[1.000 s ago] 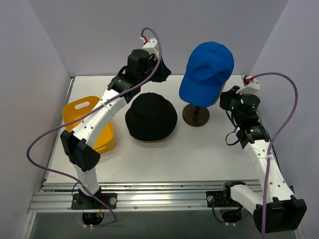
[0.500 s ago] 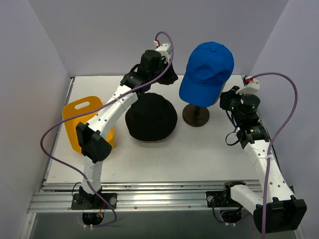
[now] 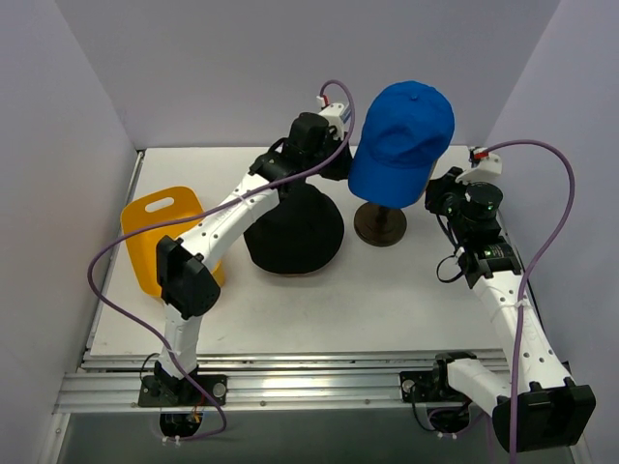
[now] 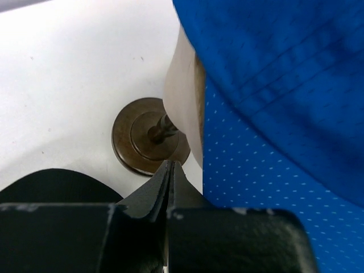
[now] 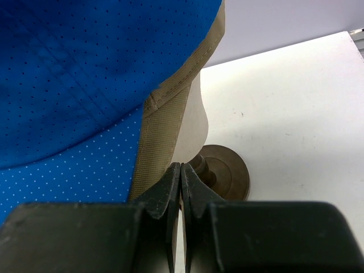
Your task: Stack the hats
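A bright blue baseball cap [image 3: 401,140] sits on a cream mannequin head [image 4: 182,102] on a wooden stand [image 3: 380,224]. Under its rim, a tan inner band [image 5: 165,125] shows in the right wrist view. A black bucket hat [image 3: 295,232] lies on the table left of the stand. My left gripper [image 3: 343,164] is shut and empty, raised beside the blue cap's left side; its tips [image 4: 170,165] point at the stand's base [image 4: 145,136]. My right gripper [image 3: 432,198] is shut and empty, close to the cap's right side; its tips [image 5: 180,166] sit just below the tan band.
A yellow plastic tray [image 3: 164,242] stands at the left of the table, beside the left arm. The white table [image 3: 387,309] ends at a metal rail in front. Grey walls close in the back and both sides.
My left arm has swung right, from behind the black hat to the blue cap's left side, staying shut. The right arm has not moved.
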You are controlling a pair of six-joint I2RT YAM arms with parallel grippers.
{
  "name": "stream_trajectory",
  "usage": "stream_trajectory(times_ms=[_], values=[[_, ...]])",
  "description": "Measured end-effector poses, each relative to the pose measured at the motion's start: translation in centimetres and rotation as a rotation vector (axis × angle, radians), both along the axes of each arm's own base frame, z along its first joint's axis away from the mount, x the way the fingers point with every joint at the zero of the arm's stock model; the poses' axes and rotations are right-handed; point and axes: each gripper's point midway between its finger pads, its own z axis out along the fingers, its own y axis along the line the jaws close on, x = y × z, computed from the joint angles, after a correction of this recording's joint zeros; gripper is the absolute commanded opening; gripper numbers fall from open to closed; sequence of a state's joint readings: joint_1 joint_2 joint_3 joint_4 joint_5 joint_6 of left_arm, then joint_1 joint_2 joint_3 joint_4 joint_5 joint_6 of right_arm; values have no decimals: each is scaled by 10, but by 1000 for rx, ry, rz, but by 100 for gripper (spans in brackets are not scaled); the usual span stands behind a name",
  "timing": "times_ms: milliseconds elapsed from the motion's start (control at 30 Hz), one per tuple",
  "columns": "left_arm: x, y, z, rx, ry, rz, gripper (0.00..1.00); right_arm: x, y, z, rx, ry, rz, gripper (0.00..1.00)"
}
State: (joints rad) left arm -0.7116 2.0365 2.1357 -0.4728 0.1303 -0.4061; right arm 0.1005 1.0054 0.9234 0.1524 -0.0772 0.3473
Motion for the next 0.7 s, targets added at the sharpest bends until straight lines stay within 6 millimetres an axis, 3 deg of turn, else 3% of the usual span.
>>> stream_trajectory(times_ms=[200, 700], values=[[-8, -7, -19, 29, 19, -3, 2, 0, 0, -1, -2, 2, -5, 0], [-5, 3, -8, 31, -14, 39, 2, 0, 1, -2, -18, 5, -2, 0]])
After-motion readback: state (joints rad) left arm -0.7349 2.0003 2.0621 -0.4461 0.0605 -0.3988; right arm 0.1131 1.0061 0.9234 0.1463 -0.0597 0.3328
